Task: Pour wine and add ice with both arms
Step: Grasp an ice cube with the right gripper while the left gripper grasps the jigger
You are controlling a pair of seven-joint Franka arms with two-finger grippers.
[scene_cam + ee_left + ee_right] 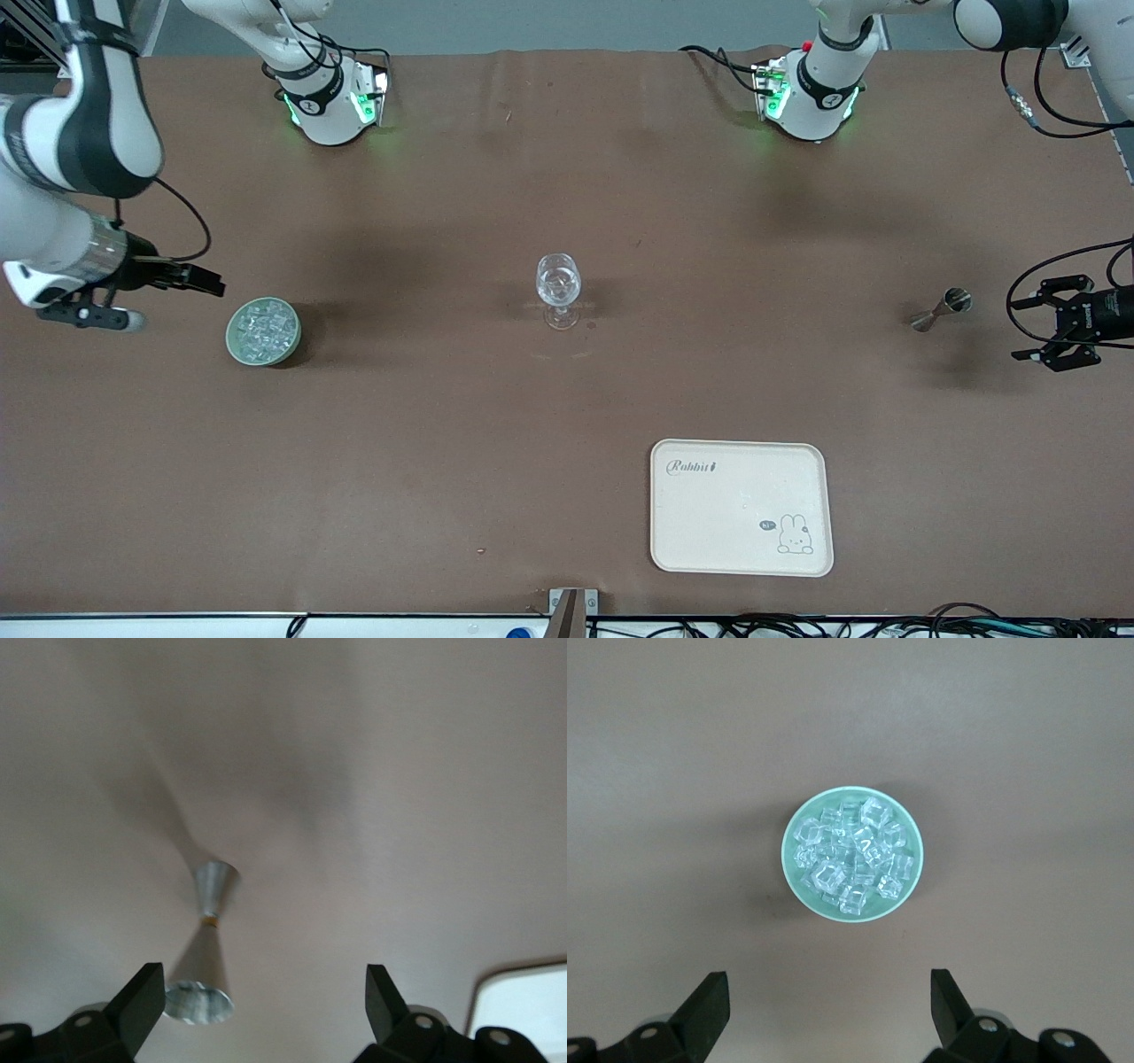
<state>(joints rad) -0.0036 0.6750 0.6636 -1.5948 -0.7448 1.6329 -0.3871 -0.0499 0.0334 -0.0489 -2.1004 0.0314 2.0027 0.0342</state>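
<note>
At the right arm's end of the bench we see the right gripper hanging in the air, its fingers spread wide and holding nothing. Just beside it sits the bowl, heaped with ice. In the right wrist view the bowl lies straight ahead of the gap between the fingers, so we judge this arm the one placed to take it.

At mid-bench stands the glass, upright, well apart from both grippers.

Nearer the front camera than the glass, toward the left arm's end, lies the tray, bare.

Farther along sits the jigger, a metal double cone standing upright on the bench. The left gripper hovers just beside it, fingers wide and empty. In the left wrist view the jigger stands ahead of the fingers, closer to one of them than the other, so we expect a small sideways shift before closing.
</note>
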